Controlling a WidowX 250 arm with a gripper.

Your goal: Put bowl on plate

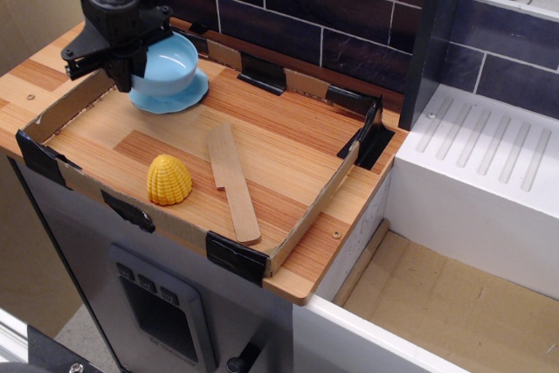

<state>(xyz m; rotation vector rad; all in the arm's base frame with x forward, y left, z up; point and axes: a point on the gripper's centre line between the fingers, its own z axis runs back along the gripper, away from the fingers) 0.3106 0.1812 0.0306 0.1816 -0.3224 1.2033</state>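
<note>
The light blue bowl is held tilted just above the flat light blue plate in the far left corner of the cardboard-walled tray. Only the plate's front and right side show from under the bowl. My black gripper comes down from above at the bowl's left rim and is shut on that rim. The arm hides the bowl's left edge and the plate's left side.
A yellow corn toy lies near the tray's front left. A wooden spatula lies in the middle. A dark post and a white sink unit stand to the right. A tiled wall runs behind.
</note>
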